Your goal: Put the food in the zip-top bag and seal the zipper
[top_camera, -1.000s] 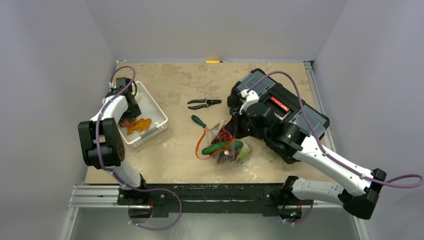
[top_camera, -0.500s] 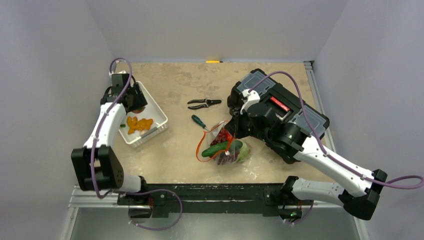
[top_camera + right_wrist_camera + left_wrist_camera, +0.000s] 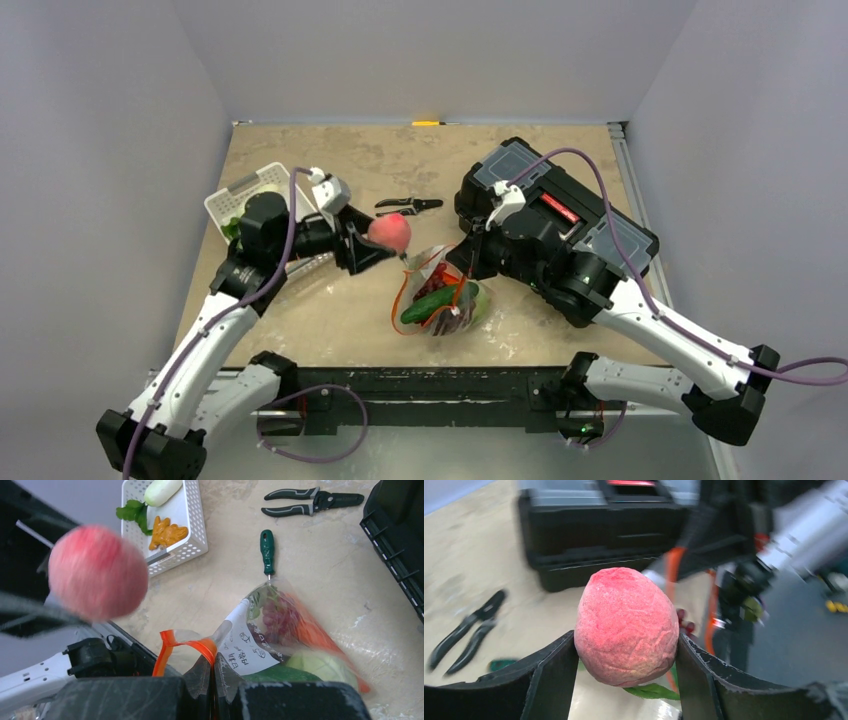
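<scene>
The black toolbox [image 3: 560, 215] fills the right side of the bench [image 3: 340, 310]. The right arm bends in front of it. The right tool [image 3: 212, 672] is pressed together on the rim of the zip-top bag [image 3: 445, 295], beside the orange-red zipper [image 3: 185, 640], and holds that edge up. The left arm stretches from the near corner past the white basket [image 3: 245, 190] toward the middle. The left tool [image 3: 624, 645] is spread only as wide as the pink-red peach [image 3: 626, 625] and pinches it between both fingers, in the air just left of the bag's mouth. The bag lies mid-bench with the cucumber [image 3: 435, 303] and grapes [image 3: 275, 615] inside. Pliers [image 3: 408, 207] lie beyond it.
</scene>
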### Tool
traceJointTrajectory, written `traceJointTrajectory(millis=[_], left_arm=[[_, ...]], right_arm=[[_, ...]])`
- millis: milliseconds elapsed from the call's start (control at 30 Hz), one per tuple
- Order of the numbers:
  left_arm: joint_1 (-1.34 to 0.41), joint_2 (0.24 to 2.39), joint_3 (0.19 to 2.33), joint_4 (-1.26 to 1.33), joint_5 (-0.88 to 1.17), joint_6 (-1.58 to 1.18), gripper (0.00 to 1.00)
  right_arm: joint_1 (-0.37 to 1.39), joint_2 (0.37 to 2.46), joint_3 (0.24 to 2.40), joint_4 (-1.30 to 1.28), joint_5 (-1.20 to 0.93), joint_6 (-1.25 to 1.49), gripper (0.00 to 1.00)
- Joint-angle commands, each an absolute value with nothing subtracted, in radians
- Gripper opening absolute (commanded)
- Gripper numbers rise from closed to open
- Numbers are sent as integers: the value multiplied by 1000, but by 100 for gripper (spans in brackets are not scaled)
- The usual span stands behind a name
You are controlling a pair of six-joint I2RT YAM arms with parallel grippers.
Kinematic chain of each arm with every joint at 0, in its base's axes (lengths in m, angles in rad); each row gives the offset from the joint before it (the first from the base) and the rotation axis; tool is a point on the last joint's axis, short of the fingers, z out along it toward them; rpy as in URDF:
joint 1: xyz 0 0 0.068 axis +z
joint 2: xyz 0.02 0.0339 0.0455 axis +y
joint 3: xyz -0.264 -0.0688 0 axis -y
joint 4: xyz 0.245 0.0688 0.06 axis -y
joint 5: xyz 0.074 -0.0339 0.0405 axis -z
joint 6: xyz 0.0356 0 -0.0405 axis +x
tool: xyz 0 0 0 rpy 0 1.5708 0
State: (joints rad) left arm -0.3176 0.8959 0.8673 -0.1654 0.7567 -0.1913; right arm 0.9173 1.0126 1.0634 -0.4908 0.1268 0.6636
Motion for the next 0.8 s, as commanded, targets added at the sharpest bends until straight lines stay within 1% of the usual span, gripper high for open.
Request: traceJointTrajectory(millis=[0,67,133,200,300,400,767], left_arm=[[-458,842,818,-97,1027,32,39],[-536,852,817,-159,1023,113,40],[-618,877,839,-253,960,187,41],[-684,908,862,-330,858,238,41],[-757,945,870,-366,674,257,41],[-776,968,879,-370,570,234,42],[-784,1089,930,-399,408,127,46]], right_arm=[[917,971,1062,-358,94,719,0],[917,976,1063,-356,86,724,0],[917,978,1063,-354,81,724,0],[917,975,1058,-351,78,724,0],[917,971,1058,-350,72,725,0],[917,966,1053,-342,70,726,0],[917,978,1048,-330,63,726,0]])
